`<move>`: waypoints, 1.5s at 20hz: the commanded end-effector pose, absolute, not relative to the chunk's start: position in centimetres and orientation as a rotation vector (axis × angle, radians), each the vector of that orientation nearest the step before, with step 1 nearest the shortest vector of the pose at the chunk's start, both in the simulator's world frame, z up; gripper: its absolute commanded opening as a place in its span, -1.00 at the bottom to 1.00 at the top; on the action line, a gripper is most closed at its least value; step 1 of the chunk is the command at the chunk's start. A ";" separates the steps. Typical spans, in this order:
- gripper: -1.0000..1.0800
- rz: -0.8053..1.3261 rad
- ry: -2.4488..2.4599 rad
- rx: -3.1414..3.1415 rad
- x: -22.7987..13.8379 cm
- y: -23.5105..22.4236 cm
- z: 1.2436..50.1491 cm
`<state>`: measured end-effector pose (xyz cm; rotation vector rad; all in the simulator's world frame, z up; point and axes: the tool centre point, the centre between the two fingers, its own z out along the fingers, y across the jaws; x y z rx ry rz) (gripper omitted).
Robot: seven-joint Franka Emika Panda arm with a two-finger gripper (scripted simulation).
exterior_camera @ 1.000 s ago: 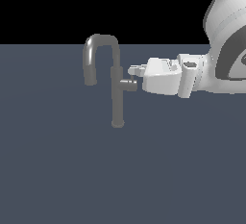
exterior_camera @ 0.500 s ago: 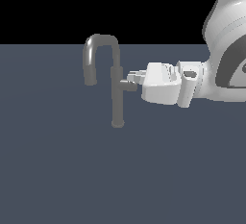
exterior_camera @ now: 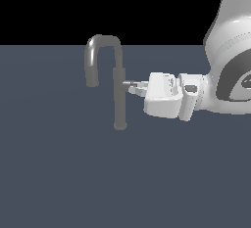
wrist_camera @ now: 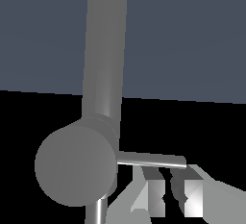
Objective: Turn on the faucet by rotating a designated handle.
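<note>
The faucet (exterior_camera: 118, 95) stands upright on the dark bench (exterior_camera: 59, 173), its slim stem rising to a gooseneck spout that curls over and drops on the side toward the exterior view's left. Partway up the stem, on the side away from the spout, sits the handle (exterior_camera: 128, 83): a short stub with a thin rod lever sticking out roughly level toward the arm.

The pincer (exterior_camera: 133, 87) has its tips right at that lever, reaching in sideways from the exterior view's right of the faucet. In the wrist view the round end of the stub (wrist_camera: 76, 165) fills the near field, the rod (wrist_camera: 151, 159) runs out from it, and the fingertips (wrist_camera: 154, 189) lie just beside the rod with only a thin dark slit between them. So the jaws look nearly closed, with nothing between them; the rod seems to lie alongside the tips, not between them. Whether the tips actually touch the rod I cannot tell.

As for progress, the approach looks done: the arm is at handle height and up against the lever. The turning itself appears to be under way, since the lever has come down from upright to about horizontal. A further push on the rod around the stub's axis is what seems to remain
</note>
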<state>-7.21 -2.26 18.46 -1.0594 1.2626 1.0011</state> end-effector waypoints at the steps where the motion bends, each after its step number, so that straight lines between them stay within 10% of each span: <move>1: -1.00 1.014 1.282 -1.051 -7.4 -2.2 16.7; 30: -1.00 1.031 1.264 -1.048 -4.3 -3.3 14.0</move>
